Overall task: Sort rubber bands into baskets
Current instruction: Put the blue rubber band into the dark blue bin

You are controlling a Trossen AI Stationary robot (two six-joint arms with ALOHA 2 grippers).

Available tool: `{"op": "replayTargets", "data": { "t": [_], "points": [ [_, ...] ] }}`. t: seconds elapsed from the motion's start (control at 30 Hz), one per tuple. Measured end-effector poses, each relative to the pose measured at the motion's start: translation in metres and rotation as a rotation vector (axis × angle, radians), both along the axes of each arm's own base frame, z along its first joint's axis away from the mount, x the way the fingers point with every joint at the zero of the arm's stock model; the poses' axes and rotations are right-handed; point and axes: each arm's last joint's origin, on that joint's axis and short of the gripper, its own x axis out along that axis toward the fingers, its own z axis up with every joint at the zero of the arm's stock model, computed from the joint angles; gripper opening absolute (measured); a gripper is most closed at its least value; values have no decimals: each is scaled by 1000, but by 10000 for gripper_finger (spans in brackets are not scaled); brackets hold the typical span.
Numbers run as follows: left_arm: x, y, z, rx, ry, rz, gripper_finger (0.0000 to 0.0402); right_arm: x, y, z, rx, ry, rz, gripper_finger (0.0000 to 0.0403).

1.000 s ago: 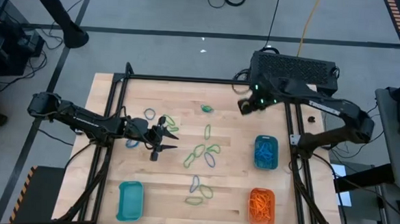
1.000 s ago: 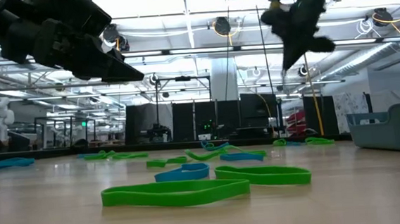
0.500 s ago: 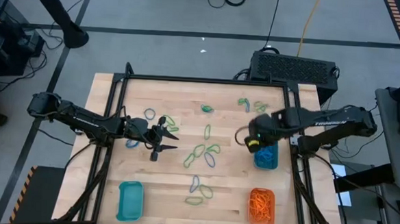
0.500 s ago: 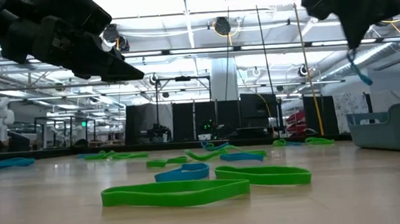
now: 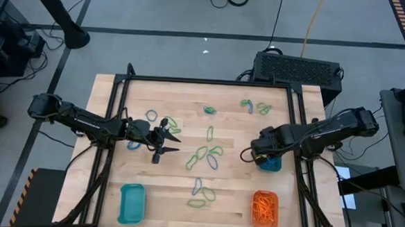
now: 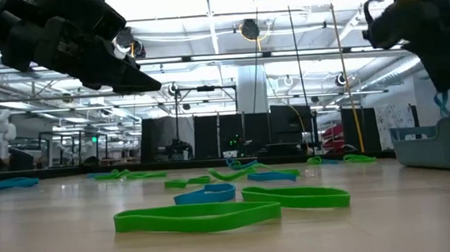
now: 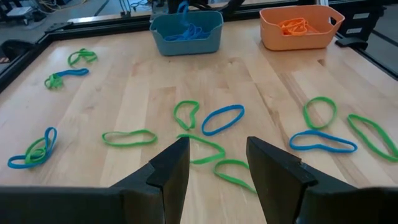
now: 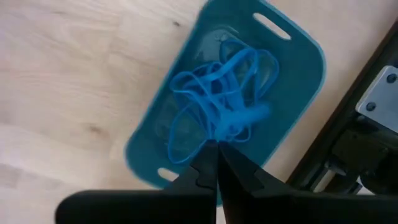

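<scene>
The right hand, fingers pinched on a blue rubber band, hangs over the teal basket of blue bands, the orange basket looks filled, while green and blue bands litter the table near the open, empty left hand.

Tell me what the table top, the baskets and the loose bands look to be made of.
Table top: seemingly wood, pale planks with visible grain and seams, light sheen.
Teal basket and orange basket: probably moulded plastic; smooth, uniform colour, rounded corners, cut-out handle slots.
Green bands and blue bands: likely rubber; thin flat matte loops lying limp in uneven shapes.
</scene>
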Motion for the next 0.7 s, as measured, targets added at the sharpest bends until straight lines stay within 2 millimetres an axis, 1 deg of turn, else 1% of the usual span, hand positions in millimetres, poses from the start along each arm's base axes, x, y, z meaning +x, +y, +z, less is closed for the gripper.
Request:
{"op": "replayTargets", "data": {
  "t": [0.1,0.2,0.43,0.57,0.7],
  "points": [
    [0,0,0,0,-1,0,168,-1,0,-5,-2,9,-1,5],
    [0,0,0,0,-1,0,168,-3,-1,-5,-6,26,-5,22],
    [-3,0,-1,-12,22,-15,168,-4,-1,-5,-2,42,-1,90],
    [-10,0,13,-29,38,-11,168,-4,0,-4,8,41,21,126],
    [-22,1,23,-31,29,-11,168,2,1,5,21,-16,60,148]
  ]
}}
